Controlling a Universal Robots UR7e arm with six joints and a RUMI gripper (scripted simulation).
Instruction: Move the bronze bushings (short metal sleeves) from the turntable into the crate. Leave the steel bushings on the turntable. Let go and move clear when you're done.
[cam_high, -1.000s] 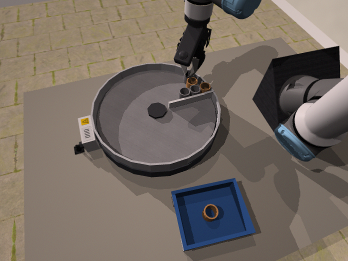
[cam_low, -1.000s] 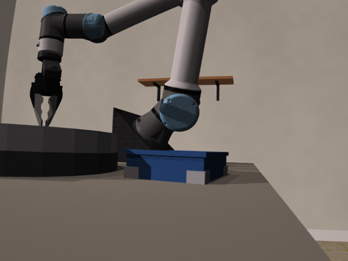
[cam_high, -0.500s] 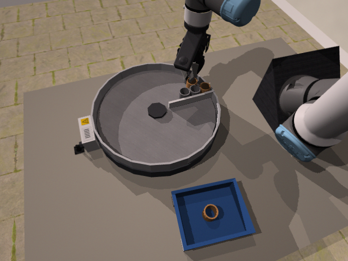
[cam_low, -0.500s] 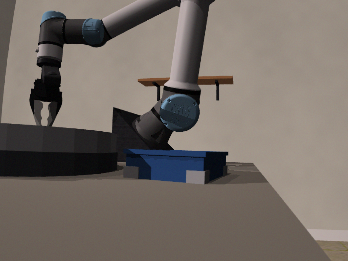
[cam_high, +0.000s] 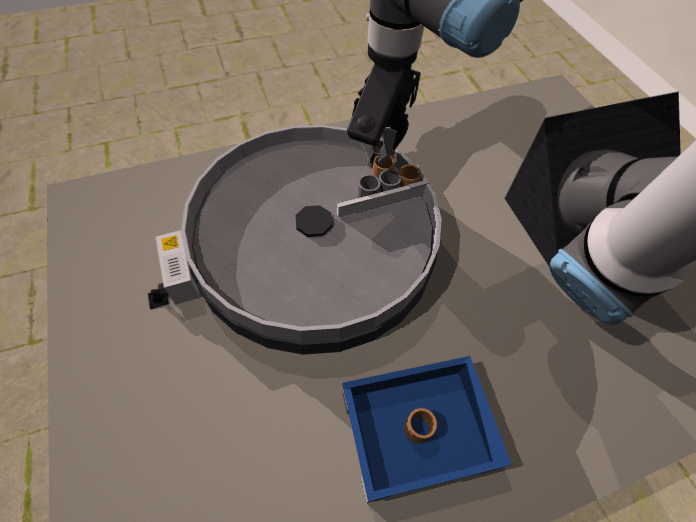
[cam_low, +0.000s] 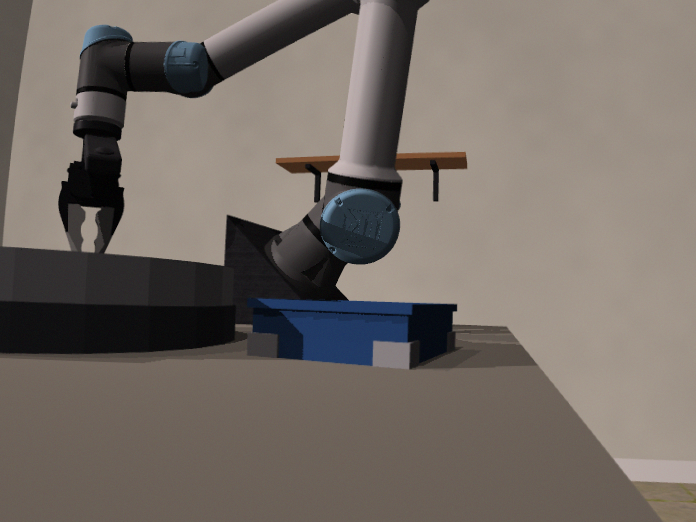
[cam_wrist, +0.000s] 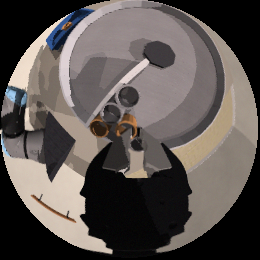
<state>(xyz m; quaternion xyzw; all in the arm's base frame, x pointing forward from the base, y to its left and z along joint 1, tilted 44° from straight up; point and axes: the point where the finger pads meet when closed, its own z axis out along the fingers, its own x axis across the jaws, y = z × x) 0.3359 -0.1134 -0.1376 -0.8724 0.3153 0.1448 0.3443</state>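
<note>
Narrow at the tips, close to shut, to judge by the pincer (cam_high: 380, 157) (cam_low: 89, 251) (cam_wrist: 133, 134); hard to say whether pinching a thin wall, with no sleeve plainly held. Pointed down at the near bronze sleeve (cam_high: 383, 171) (cam_wrist: 119, 125), upright inside the turntable (cam_high: 303, 336) (cam_low: 118, 280) (cam_wrist: 65, 75), likely to catch the rim rather than span the full body, given such crowding.

Gathered by a straight divider (cam_high: 382, 201) (cam_wrist: 125, 81), probably meant to stop loose parts in one reachable spot: the other bronze sleeve (cam_high: 409, 180) (cam_wrist: 99, 135) at the outer end, then the middle steel sleeve (cam_high: 389, 185) (cam_wrist: 111, 117) and the inner steel sleeve (cam_high: 369, 192) (cam_wrist: 128, 103), all upright and close-packed. Best to lift straight up, so as not to drag or tip steel.

Already placed in the blue crate (cam_high: 435, 484) (cam_low: 337, 307): one bronze sleeve (cam_high: 421, 438) (cam_wrist: 67, 25), near the middle, with room around for more. Set on the desk (cam_high: 168, 421) (cam_low: 281, 438) beside the turntable, handy for short carries. Left to do, by judgement: both bronze ones, then release and back away.

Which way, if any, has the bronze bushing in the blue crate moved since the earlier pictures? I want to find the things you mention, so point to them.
No, it has not moved: the bronze bushing (cam_high: 421, 439) (cam_wrist: 66, 25) stands at the same place, near the middle, inside the walls of the blue crate (cam_high: 502, 461) (cam_wrist: 51, 42).
</note>
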